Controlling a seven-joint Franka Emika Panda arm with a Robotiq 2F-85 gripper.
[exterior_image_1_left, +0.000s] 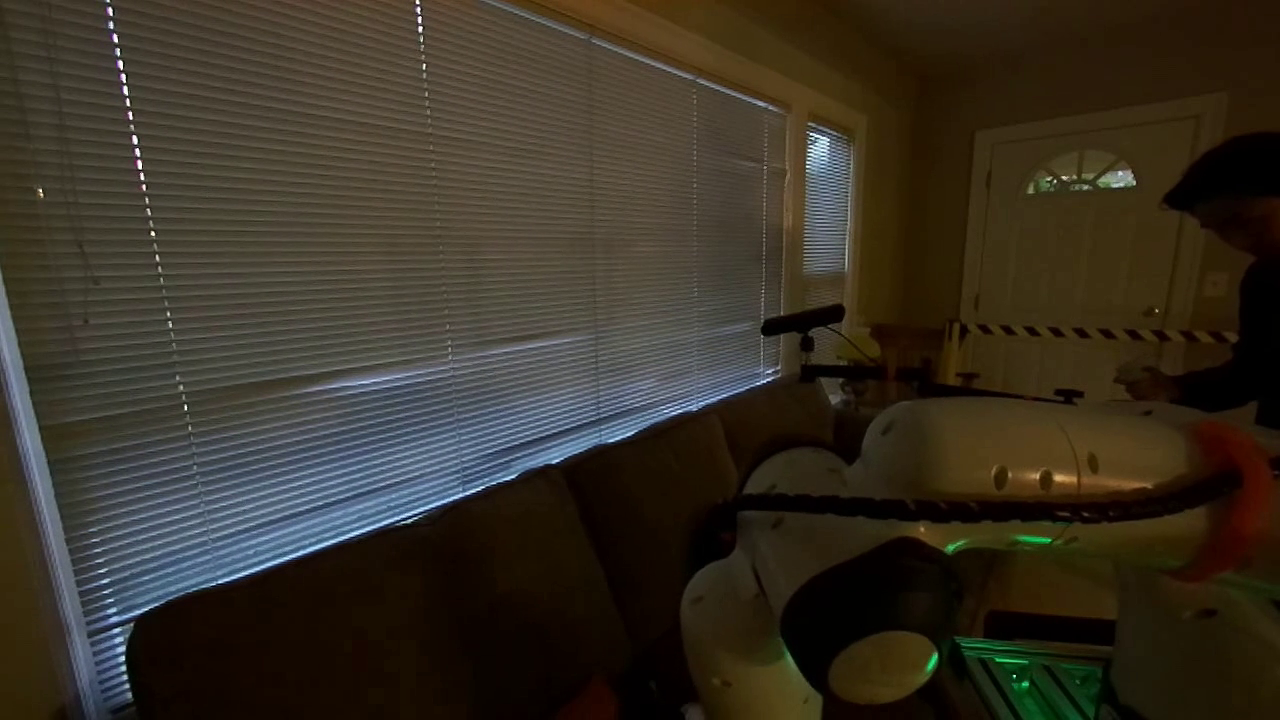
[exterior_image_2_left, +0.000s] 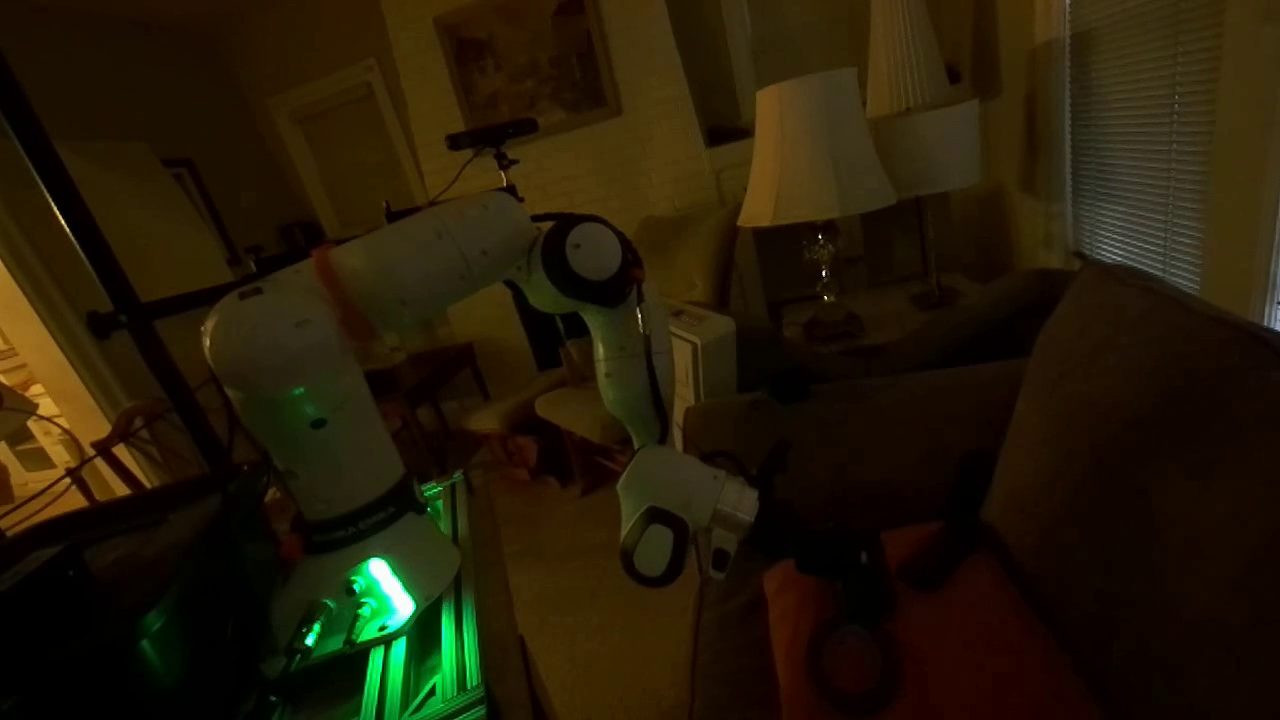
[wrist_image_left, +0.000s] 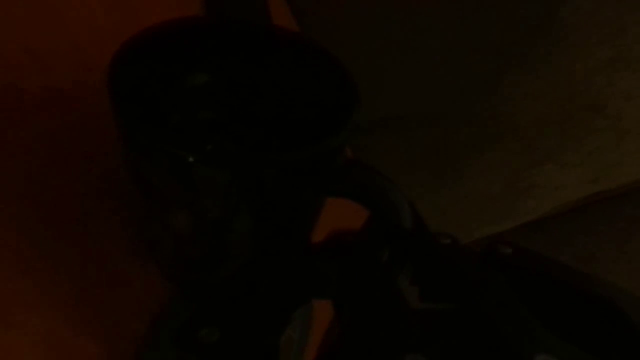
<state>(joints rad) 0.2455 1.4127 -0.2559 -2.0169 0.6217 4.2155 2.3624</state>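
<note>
My tool (wrist_image_left: 360, 265) is clenched; in wrist view 1 dark mug (wrist_image_left: 220, 150), 10 o'clock, partly hides 1 orange cushion (wrist_image_left: 45, 260).

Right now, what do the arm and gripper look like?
Arm: white, rounded segments, black-rimmed joint caps, red-orange band, dark ribbed cable. Dark collar with pale lettering above the white base, which glows green. Gripper: looks black, on a silvery flange; finer detail is lost in shadow.
</note>
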